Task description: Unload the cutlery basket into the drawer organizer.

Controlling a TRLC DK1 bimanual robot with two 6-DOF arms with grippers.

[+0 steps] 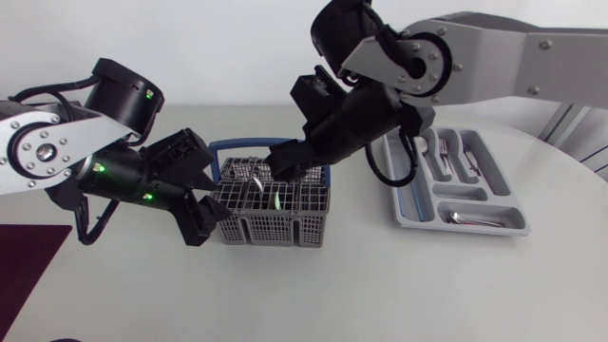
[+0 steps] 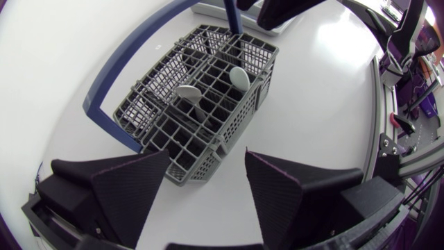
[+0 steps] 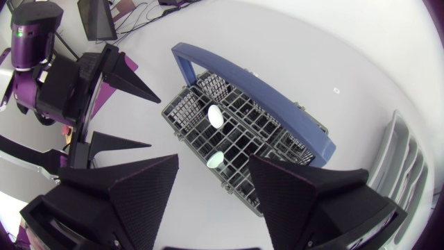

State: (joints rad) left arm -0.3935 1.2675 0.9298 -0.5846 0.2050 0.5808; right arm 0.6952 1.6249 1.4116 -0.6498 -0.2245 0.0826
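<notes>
Black wedge fingers of the right gripper [image 3: 214, 161] are spread wide just above the cutlery basket [image 3: 236, 132], with nothing held. The left gripper [image 2: 207, 156], equally wide, is set at the basket's end. A spoon [image 3: 216, 116] could be snagged in the mesh and the basket dragged, or the crowded arms knocked together. Beyond, the drawer organizer [image 1: 407, 211] is set on the smooth white table [image 1: 427, 285], over which the basket could easily be slid.

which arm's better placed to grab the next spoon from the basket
Right. The right gripper hangs open over the basket, above the two spoons, and the organizer lies on that side. The left gripper sits open at the basket's end, away from the organizer.
</notes>
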